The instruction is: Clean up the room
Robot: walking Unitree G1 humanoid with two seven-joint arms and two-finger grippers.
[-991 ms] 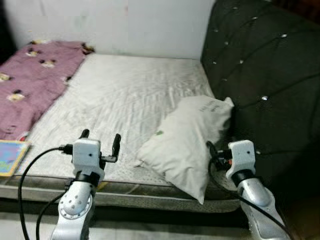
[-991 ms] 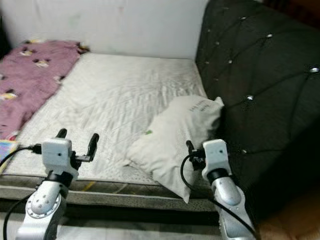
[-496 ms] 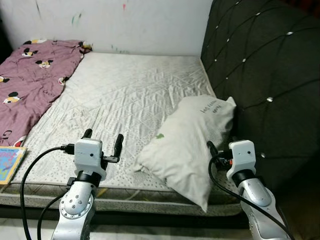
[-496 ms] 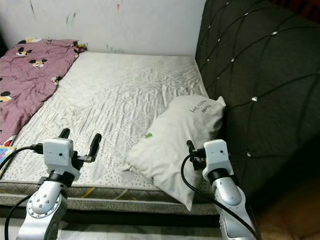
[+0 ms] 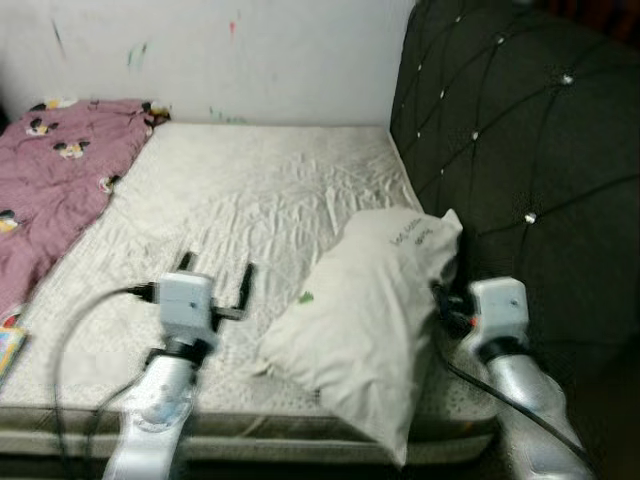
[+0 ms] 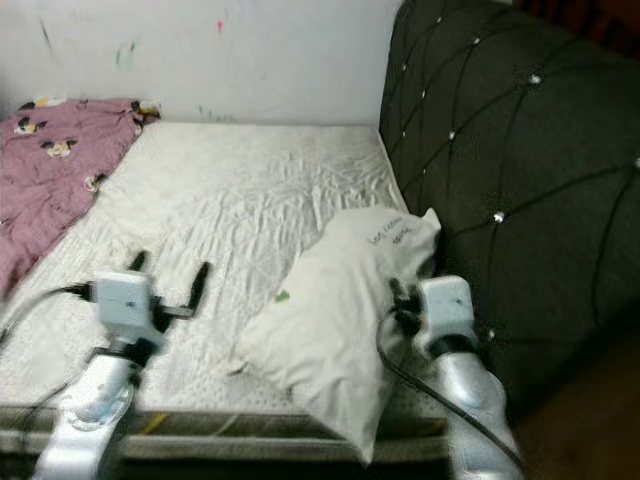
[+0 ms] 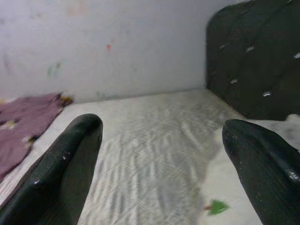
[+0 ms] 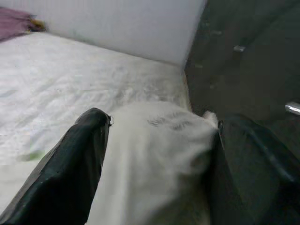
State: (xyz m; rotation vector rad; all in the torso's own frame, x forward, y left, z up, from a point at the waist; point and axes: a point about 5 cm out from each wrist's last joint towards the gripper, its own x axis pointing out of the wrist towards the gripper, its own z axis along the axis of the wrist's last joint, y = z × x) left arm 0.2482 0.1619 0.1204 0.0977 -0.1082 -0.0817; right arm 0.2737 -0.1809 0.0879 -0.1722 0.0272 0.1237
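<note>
A white pillow (image 5: 365, 310) with a small green mark lies tilted on the bare mattress (image 5: 250, 190), leaning against the dark headboard (image 5: 520, 130). My right gripper (image 5: 447, 303) sits at the pillow's headboard side. In the right wrist view it (image 8: 161, 119) is open, with the pillow's end (image 8: 154, 154) between the wide-spread fingers. My left gripper (image 5: 216, 272) is open over the mattress, left of the pillow and apart from it. In the left wrist view it (image 7: 161, 124) holds nothing, and the pillow's edge (image 7: 220, 197) shows beside one finger.
A purple cartoon-print blanket (image 5: 50, 170) is bunched on the bed's far left. The corner of a colourful book (image 5: 8, 345) lies at the left edge. A white wall (image 5: 220, 50) backs the bed, and the mattress's front edge (image 5: 250, 420) runs below my arms.
The whole view has shifted and blurred, so the camera has moved closer to the bed. Both arms reach a little further over the mattress. The pillow lies as before.
</note>
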